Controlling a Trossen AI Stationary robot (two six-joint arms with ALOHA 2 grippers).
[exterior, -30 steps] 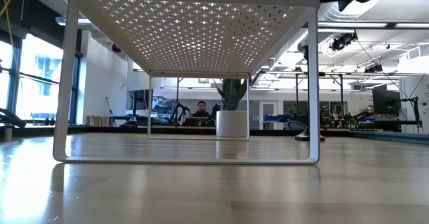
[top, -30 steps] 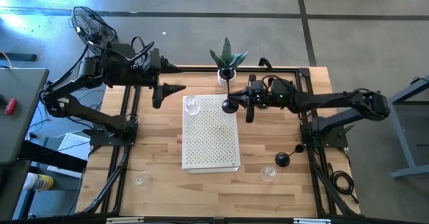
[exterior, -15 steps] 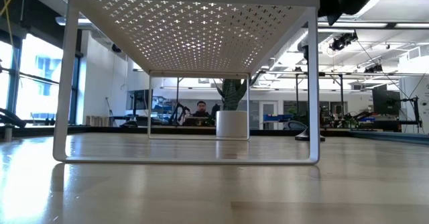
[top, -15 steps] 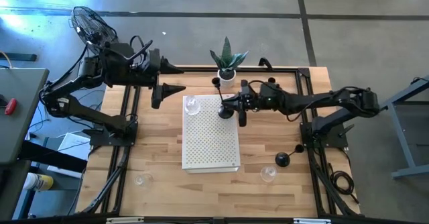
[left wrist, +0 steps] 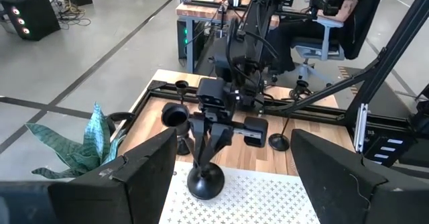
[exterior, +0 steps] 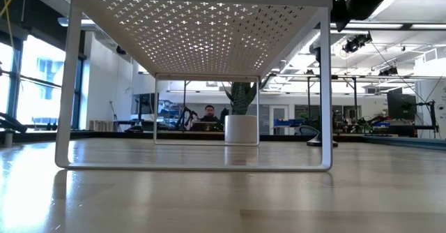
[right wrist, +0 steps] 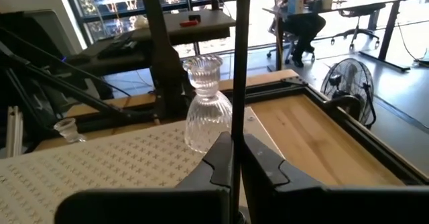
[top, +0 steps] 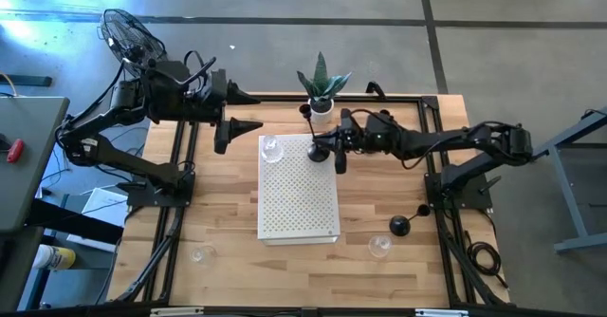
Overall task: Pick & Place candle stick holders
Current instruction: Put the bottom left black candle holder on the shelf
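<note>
A tall black candle stick holder (top: 318, 151) stands upright at the far right corner of the white perforated rack (top: 299, 203), with my right gripper (top: 329, 148) shut on its stem. A clear glass holder (right wrist: 206, 106) stands on the rack's far left corner. Two more black holders show, both on the table at the right (top: 400, 226). Clear glass holders (top: 380, 246) (top: 201, 254) stand near the front edge. My left gripper (top: 251, 111) hovers open, left of the rack's far end. My right gripper pinches the holder's thin stem (right wrist: 238, 127) between its two fingers (left wrist: 216, 135), a little above the domed base (left wrist: 205, 182). The fingers come level from the table's right side and lie across the stem. The holder stays upright, its base down at the rack's top.
A white pot with a green plant (top: 321, 97) stands just behind the rack. Black frame rails (top: 180, 194) run along both sides of the wooden table. A fan (top: 128, 34) stands beyond the far left corner.
My right gripper has gone toward the table's left edge and a little down, still shut on the black holder. The holder has stayed upright, and its base has come in from the rack's right edge onto its far right corner.
</note>
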